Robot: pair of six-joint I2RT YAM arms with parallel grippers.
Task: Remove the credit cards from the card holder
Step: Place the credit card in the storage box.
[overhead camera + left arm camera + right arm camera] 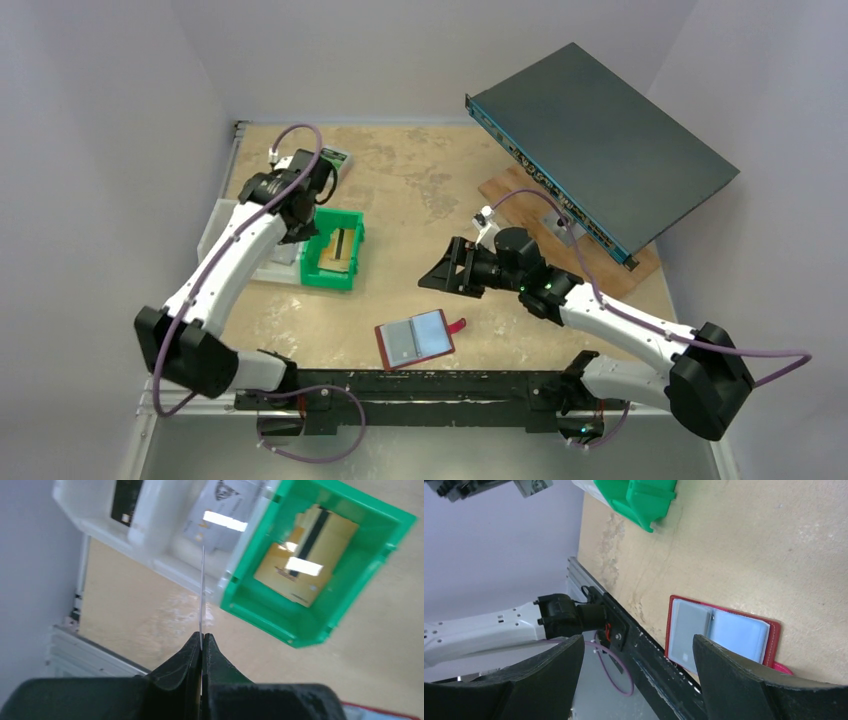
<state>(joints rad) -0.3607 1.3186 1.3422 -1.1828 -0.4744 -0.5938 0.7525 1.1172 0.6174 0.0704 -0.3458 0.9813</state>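
Our left gripper is clamped on a card, held edge-on above the white tray beside the green bin. Our right gripper hangs wide open, holding nothing. In the top view the holder lies spread open on the table by the near rail, at 7 o'clock from the right gripper, with its long axis running 8 to 2. The right arm is much nearer, so we judge it should reach next.

Overhead view, two close wrist views (sharing green bin)
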